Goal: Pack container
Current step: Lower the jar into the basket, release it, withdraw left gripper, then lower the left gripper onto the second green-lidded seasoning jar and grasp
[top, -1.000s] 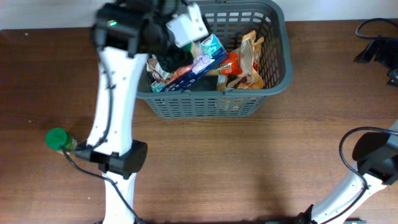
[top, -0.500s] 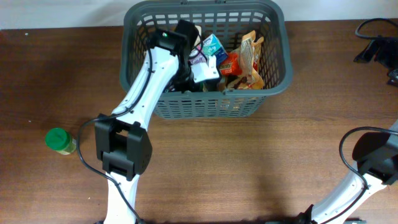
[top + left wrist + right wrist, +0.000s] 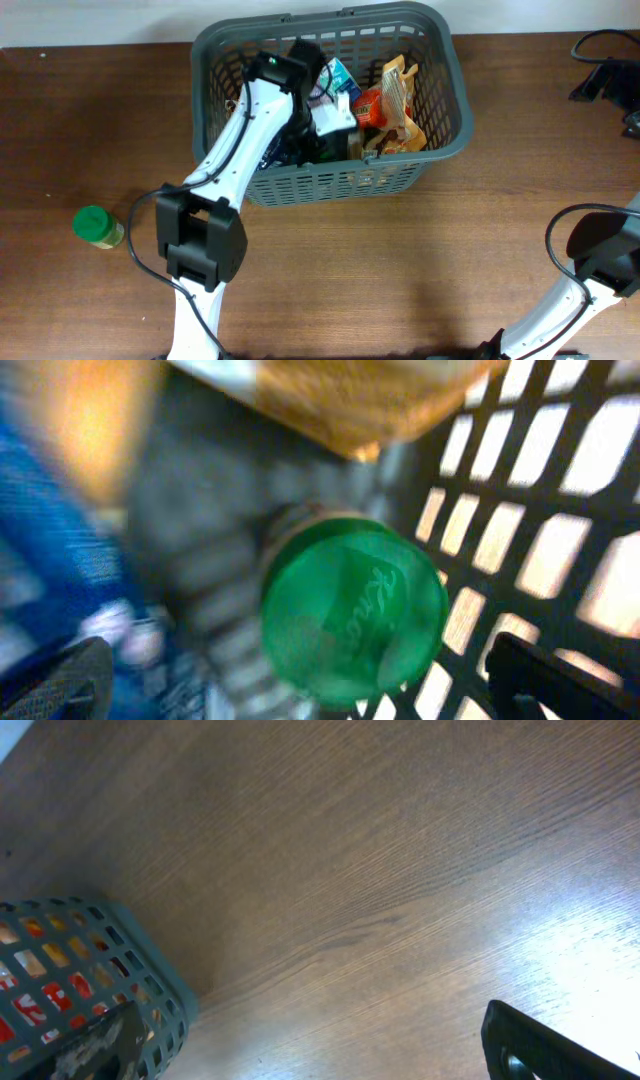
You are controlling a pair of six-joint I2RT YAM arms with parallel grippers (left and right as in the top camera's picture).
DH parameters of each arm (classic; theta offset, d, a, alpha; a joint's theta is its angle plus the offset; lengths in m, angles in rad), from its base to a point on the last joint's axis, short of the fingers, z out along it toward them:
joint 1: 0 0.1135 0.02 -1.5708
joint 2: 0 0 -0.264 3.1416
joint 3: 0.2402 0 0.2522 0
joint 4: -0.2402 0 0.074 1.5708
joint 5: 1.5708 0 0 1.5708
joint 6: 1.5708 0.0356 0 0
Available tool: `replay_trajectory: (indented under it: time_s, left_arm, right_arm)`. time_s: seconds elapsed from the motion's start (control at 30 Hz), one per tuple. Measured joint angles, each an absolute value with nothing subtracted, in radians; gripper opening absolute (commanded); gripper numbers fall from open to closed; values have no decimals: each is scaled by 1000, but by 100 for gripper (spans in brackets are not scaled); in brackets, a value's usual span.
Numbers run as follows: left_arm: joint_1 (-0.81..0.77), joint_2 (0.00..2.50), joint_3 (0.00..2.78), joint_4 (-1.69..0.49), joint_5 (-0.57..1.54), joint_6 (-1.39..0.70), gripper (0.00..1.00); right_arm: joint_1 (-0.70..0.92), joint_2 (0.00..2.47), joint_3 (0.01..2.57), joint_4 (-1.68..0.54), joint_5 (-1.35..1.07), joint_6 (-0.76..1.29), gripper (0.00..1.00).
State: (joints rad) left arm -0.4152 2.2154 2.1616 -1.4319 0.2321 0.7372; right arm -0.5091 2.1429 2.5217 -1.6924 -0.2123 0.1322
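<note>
The dark grey lattice basket (image 3: 450, 95) stands at the back of the table, holding several grocery packets (image 3: 395, 110). My left gripper (image 3: 303, 145) reaches down inside the basket's left half. In the left wrist view a green-lidded jar (image 3: 355, 605) stands upright on the basket floor beside the lattice wall (image 3: 540, 510). The left gripper (image 3: 300, 672) is open, with its fingers well apart on either side of the jar and not touching it. My right gripper (image 3: 310, 1045) is open and empty above bare table. The basket's corner (image 3: 120, 945) shows at its left.
A second green-lidded jar (image 3: 97, 226) stands on the table at the left, near the left arm's base. The right arm (image 3: 598, 262) sits at the front right corner. My right gripper and its cable are at the back right.
My left arm has come down from above the basket into its left half. The basket has shifted and turned slightly to the left. The right arm has not moved.
</note>
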Motion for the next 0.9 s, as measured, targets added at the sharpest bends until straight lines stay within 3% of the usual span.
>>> replay_trajectory:
  time_s: [0.2, 0.37, 0.63, 0.9]
  left_arm:
    - [-386, 2125, 2384, -1485, 210, 633, 99]
    - [-272, 1919, 2459, -1500, 134, 554, 99]
    - [165, 1834, 2437, -1672, -33, 177, 99]
    - [506, 1887, 2017, -1536, -17, 56, 99]
  right_arm:
    - [-509, 2143, 2521, -1692, -212, 132, 99]
    - [-509, 2143, 2522, -1692, -212, 132, 99]
    - [-509, 2143, 2522, -1692, -212, 132, 99]
    - [-509, 2143, 2522, -1691, -212, 132, 99]
